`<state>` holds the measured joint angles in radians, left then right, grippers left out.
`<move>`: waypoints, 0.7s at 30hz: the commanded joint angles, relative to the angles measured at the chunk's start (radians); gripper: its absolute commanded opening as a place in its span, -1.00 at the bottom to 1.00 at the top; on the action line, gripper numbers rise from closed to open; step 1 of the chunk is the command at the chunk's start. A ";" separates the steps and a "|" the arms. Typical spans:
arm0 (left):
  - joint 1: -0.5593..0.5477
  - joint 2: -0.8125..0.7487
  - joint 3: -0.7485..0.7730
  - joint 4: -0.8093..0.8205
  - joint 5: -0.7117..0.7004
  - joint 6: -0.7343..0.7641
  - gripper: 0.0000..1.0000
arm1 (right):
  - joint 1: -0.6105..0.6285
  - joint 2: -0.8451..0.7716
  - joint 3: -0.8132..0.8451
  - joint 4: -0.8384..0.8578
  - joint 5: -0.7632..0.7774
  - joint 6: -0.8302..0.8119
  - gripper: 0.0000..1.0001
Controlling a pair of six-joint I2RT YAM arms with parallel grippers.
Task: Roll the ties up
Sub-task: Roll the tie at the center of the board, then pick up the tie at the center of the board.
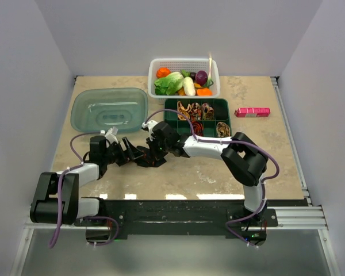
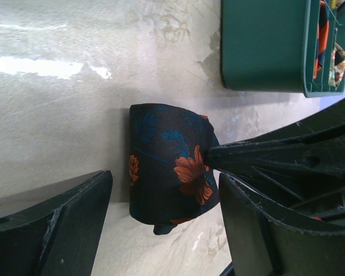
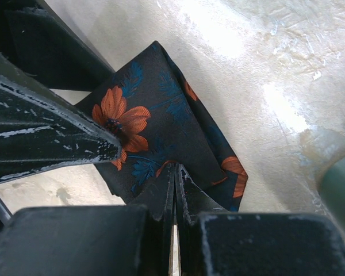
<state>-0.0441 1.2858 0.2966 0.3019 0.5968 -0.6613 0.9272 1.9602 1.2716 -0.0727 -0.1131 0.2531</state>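
Tie [image 2: 169, 167] — dark, floral, rolled fabric

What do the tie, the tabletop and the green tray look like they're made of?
The tie looks like woven fabric, perhaps silk or polyester: slight sheen, soft folds. The tabletop looks like polished stone or stone-look laminate: beige veining, glare patches. The green tray looks like moulded plastic, semi-matte: uniform colour, rounded corners, thin partitions.
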 commanded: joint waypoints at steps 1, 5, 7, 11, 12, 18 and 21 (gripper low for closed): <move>0.006 0.062 -0.022 0.022 0.069 0.003 0.60 | -0.008 -0.030 -0.047 -0.007 0.043 -0.018 -1.00; -0.003 0.113 -0.025 0.055 0.118 -0.018 0.59 | -0.008 -0.030 -0.072 0.004 0.036 -0.012 -1.00; -0.017 0.119 -0.024 0.052 0.124 -0.021 0.59 | -0.008 -0.030 -0.080 0.008 0.035 -0.009 -1.00; -0.048 0.142 -0.010 0.036 0.110 -0.027 0.59 | -0.008 -0.032 -0.098 0.020 0.036 -0.002 -1.00; -0.056 0.148 -0.008 0.039 0.109 -0.031 0.58 | -0.010 -0.030 -0.098 0.021 0.032 -0.002 -1.00; -0.106 0.204 -0.007 0.097 0.077 -0.073 0.38 | -0.010 -0.037 -0.098 0.024 0.033 0.003 -1.00; -0.111 0.199 -0.022 0.135 0.057 -0.093 0.23 | -0.010 -0.044 -0.097 0.024 0.032 0.005 -1.00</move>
<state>-0.1276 1.4548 0.3084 0.4751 0.7090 -0.7303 0.9150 1.9423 1.1980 -0.0074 -0.0948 0.2535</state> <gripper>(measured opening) 0.653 0.006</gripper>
